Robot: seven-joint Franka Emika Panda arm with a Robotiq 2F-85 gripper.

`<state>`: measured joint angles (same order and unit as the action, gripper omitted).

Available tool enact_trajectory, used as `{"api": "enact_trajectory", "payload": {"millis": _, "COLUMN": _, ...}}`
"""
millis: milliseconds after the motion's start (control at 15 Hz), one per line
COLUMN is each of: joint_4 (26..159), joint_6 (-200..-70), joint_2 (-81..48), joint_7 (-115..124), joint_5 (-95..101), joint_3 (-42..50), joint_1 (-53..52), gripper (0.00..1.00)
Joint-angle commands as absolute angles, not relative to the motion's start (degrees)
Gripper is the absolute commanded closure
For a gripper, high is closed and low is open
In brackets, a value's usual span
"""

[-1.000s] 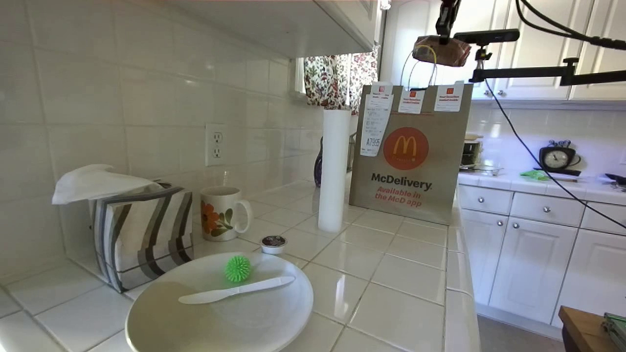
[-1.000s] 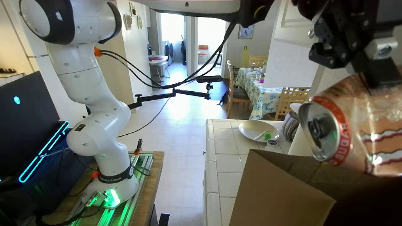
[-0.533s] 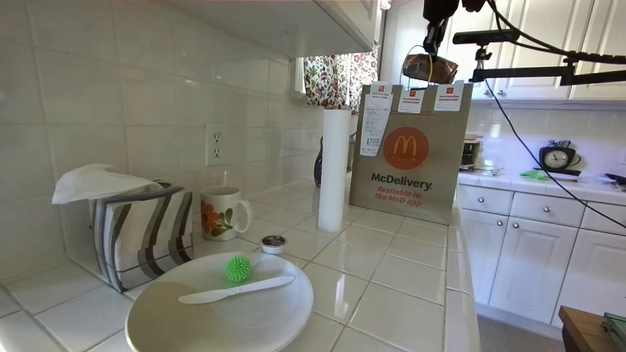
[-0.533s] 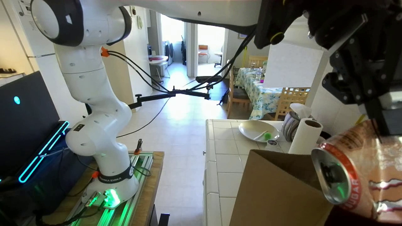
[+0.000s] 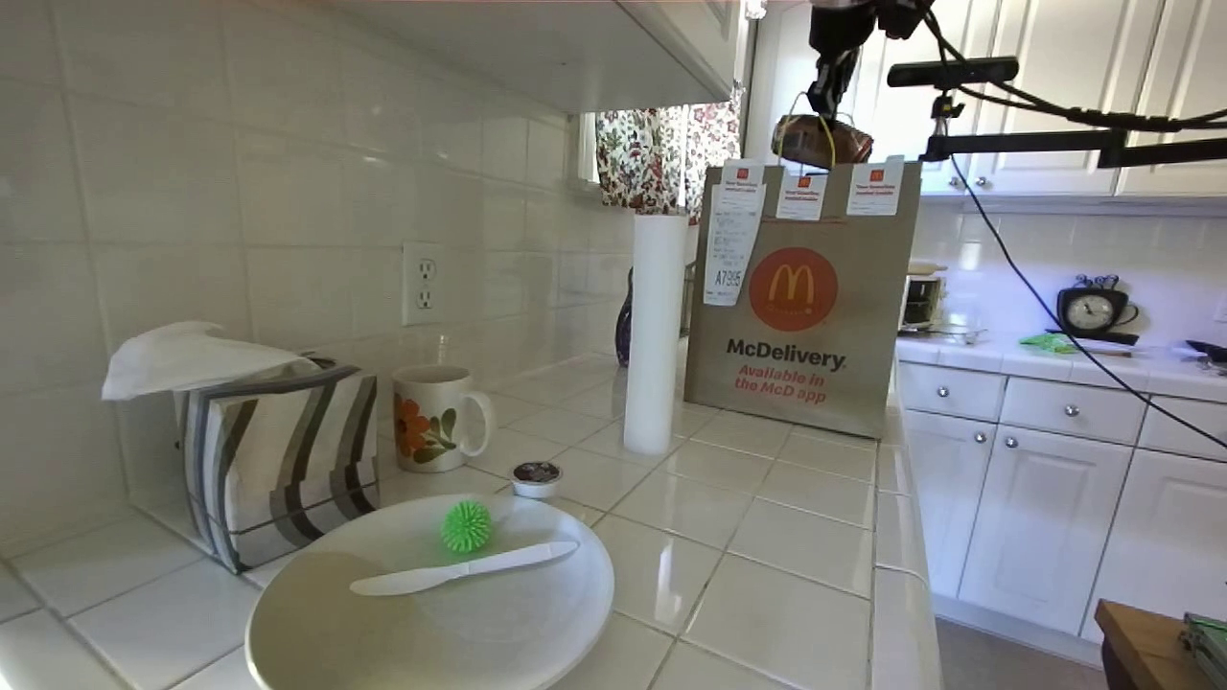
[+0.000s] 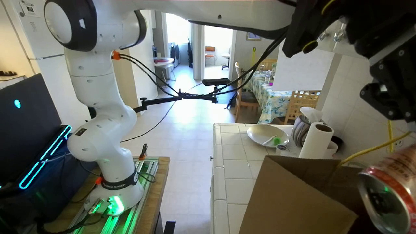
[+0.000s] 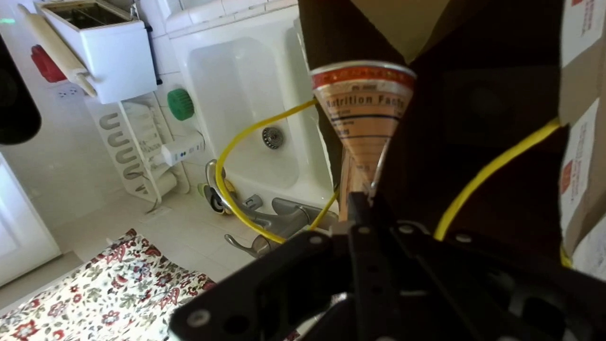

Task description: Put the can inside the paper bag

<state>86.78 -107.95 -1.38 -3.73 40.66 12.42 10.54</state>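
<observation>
My gripper [image 5: 822, 105] is shut on the copper can [image 5: 822, 142], which looks pinched where the fingers hold it. In an exterior view the can is level with the top edge of the brown paper bag [image 5: 868, 287], among its handles. In an exterior view the can's silver end [image 6: 385, 200] is at the right side of the open bag [image 6: 292, 201]; the fingertips are cut off there. In the wrist view the can [image 7: 364, 109] extends from the fingertips [image 7: 367, 201] over the bag's dark opening, beside the bag's edge [image 7: 580, 71]. Yellow handles pass on both sides of the gripper.
A white paper roll [image 5: 655, 335] stands beside the bag. A plate [image 5: 431, 652] with a green spiky ball and white knife, a mug [image 5: 431, 417] and a napkin holder [image 5: 288, 460] are on the counter. A sink [image 7: 246, 85] lies beside the bag. A camera arm [image 5: 1035, 144] hangs nearby.
The gripper and can have come down and moved left in one exterior view, right in another, reaching the bag's top and handles. The bag's top has shifted slightly.
</observation>
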Motion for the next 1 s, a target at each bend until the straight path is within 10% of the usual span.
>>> {"api": "enact_trajectory", "payload": {"millis": 0, "joint_4": 83.6, "joint_6": -110.2, "joint_2": -4.5, "joint_7": -3.0, "joint_5": 38.2, "joint_3": 12.8, "joint_1": 11.8, "gripper": 0.99}}
{"api": "enact_trajectory", "payload": {"millis": 333, "joint_4": 84.8, "joint_6": -111.5, "joint_2": -4.9, "joint_7": -2.6, "joint_5": 36.8, "joint_3": 12.8, "joint_1": 12.1, "gripper": 0.99}}
{"api": "enact_trajectory", "payload": {"millis": 400, "joint_4": 84.9, "joint_6": -111.4, "joint_2": -4.9, "joint_7": -2.6, "joint_5": 36.5, "joint_3": 12.7, "joint_1": 12.2, "gripper": 0.73}}
{"api": "enact_trajectory", "payload": {"millis": 933, "joint_4": 81.0, "joint_6": -100.0, "joint_2": 1.2, "joint_7": -8.7, "joint_5": 34.2, "joint_3": 10.3, "joint_1": 9.8, "gripper": 0.23}}
